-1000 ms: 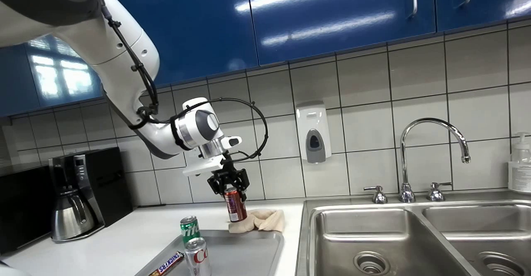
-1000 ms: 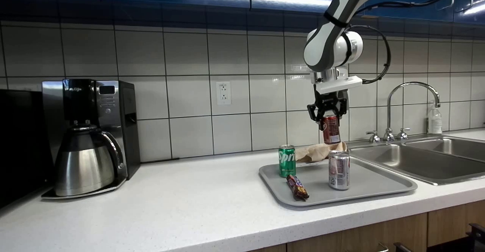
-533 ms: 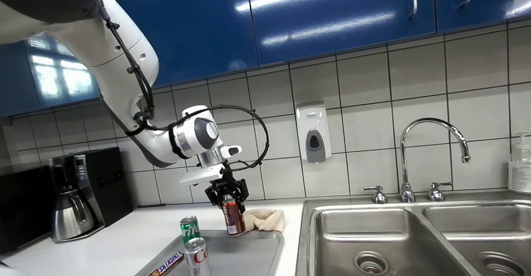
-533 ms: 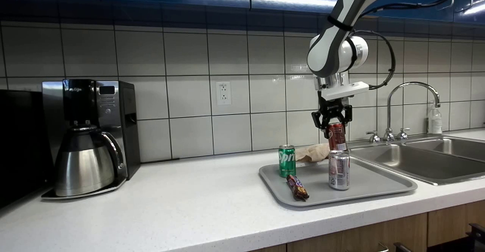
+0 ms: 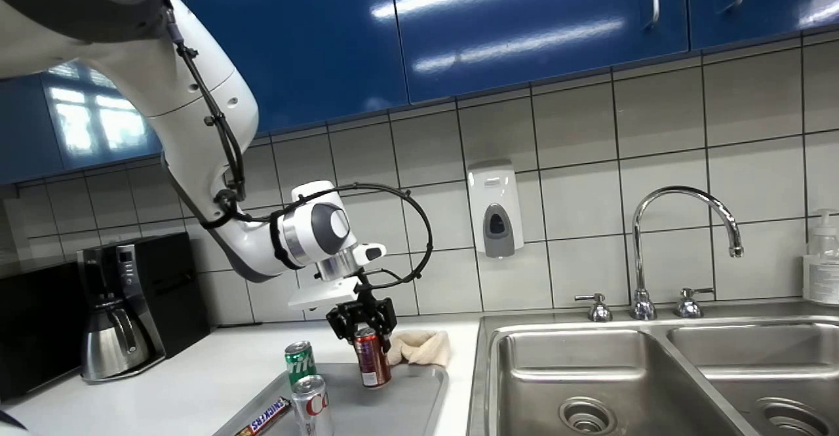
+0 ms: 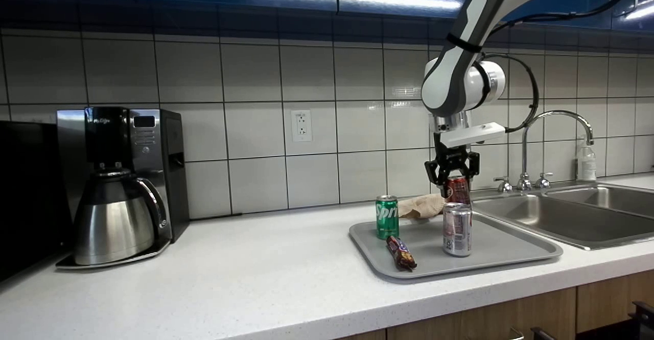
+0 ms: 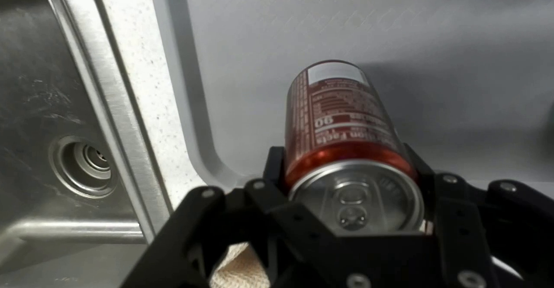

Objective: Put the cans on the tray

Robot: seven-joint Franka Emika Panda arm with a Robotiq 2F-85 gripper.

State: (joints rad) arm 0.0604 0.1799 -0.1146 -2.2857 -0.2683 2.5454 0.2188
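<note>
My gripper is shut on the red can, its fingers on both sides of the can's top end. In the wrist view the red can stands between the jaws, lid towards the camera, over the light-grey tray near a rounded corner. I cannot tell whether its base touches the tray. The green can stands upright on the tray at its back left. The silver can stands upright on the tray and hides the red can's lower part in that exterior view.
A Snickers bar lies on the tray near the green can. A beige cloth lies behind the tray, close to the red can. The steel sink is beside the tray. A coffee pot stands at the far left.
My gripper has lowered the red can from above the cloth to over the tray's back part. In an exterior view it has also moved right, behind the silver can. Other things stayed still.
</note>
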